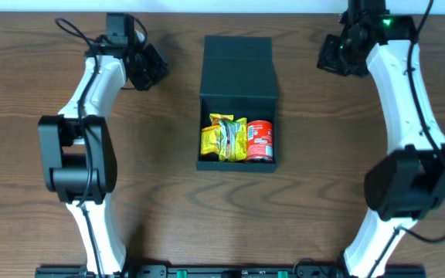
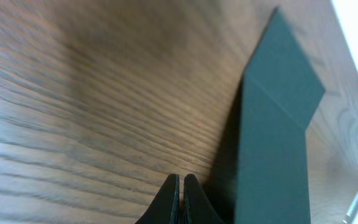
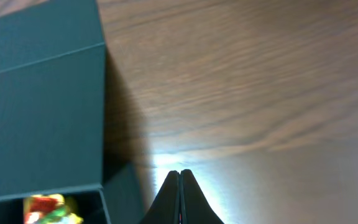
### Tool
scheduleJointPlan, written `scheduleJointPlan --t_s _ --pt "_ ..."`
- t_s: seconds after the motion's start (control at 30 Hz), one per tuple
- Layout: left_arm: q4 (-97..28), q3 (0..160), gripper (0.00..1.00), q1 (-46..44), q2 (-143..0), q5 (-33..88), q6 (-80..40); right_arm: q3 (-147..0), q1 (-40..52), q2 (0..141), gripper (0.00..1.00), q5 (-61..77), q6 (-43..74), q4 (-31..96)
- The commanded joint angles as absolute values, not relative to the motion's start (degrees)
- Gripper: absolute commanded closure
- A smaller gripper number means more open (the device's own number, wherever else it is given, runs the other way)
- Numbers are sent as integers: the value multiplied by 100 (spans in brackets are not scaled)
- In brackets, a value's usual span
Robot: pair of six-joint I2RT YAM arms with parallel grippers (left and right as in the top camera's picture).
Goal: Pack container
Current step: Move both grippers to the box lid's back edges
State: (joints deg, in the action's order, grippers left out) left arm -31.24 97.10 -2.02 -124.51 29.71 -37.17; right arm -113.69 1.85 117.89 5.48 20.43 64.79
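Observation:
The dark teal container (image 1: pixel 236 77) sits mid-table with its flap lid laid back over the far half. Its open near part holds yellow snack packets (image 1: pixel 224 137) and a small red can (image 1: pixel 259 140). My left gripper (image 1: pixel 147 68) hangs shut and empty over the wood, left of the box. In the left wrist view its gripper (image 2: pixel 181 177) has the container (image 2: pixel 272 143) to its right. My right gripper (image 1: pixel 338 55) is shut and empty at the far right of the box. The right wrist view has the gripper (image 3: pixel 180 172) beside the container (image 3: pixel 42 118), a packet (image 3: pixel 48 208) peeking out.
Bare wooden table (image 1: pixel 37 93) surrounds the box on all sides. Both arms' dark bases (image 1: pixel 79 158) stand near the front, left and right. A pale strip runs along the table's far edge (image 1: pixel 222 6).

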Motion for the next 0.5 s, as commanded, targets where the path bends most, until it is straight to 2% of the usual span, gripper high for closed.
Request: scheduleJointPlan --t_s 0.0,0.47 --pt "-3100 9756 94 -189 -12698 3310 -3909 -11345 47 12197 99 1402 2434 6418" --pt "-1839 9756 94 -460 -13404 3837 -4969 -11345 91 13417 98 2447 2939 5566"
